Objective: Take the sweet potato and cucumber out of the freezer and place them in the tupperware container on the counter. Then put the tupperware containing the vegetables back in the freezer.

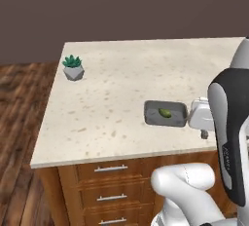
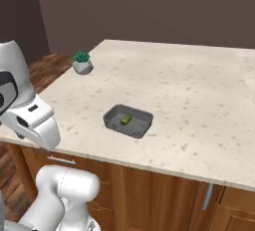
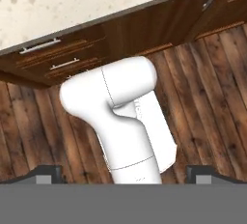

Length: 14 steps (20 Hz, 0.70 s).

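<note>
Counter holds one tupperware container, one cucumber.

A plain dark brownish-grey wall runs behind the scene, flat and bare. The floor is dark wooden planks with visible grain, and the hand view shows the same boards running below the cabinet front. The cabinet under the stone top is warm brown wood, with stacked drawers that carry silver bar handles. In the right base view a long upright silver handle sits on a cabinet door. Near the far left corner of the top stands a small spiky green plant in a faceted light grey pot. The light is even and soft.
</note>
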### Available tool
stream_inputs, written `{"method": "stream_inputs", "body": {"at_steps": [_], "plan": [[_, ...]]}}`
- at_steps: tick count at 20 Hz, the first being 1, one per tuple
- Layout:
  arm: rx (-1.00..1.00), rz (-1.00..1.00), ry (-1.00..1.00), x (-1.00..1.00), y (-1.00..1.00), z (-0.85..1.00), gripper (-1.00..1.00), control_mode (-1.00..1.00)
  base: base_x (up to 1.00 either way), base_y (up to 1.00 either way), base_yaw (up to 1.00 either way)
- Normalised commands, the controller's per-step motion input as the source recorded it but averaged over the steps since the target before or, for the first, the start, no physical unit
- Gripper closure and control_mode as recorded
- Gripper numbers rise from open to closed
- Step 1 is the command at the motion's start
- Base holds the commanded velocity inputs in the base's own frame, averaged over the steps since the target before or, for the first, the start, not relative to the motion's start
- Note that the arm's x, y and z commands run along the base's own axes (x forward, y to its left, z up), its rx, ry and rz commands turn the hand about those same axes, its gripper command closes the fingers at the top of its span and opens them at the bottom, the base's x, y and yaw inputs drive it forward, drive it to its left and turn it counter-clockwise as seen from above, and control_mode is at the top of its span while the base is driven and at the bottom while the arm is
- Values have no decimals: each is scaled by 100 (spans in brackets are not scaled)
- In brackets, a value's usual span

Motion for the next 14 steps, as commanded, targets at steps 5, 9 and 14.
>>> {"method": "stream_inputs", "body": {"at_steps": [5, 9, 14], "plan": [[0, 0, 0, 0, 0, 0, -100, 100, -100, 100, 4], [0, 0, 0, 0, 0, 0, -100, 100, -59, 100, 35], [0, 0, 0, 0, 0, 0, -100, 100, -11, 100, 66]]}}
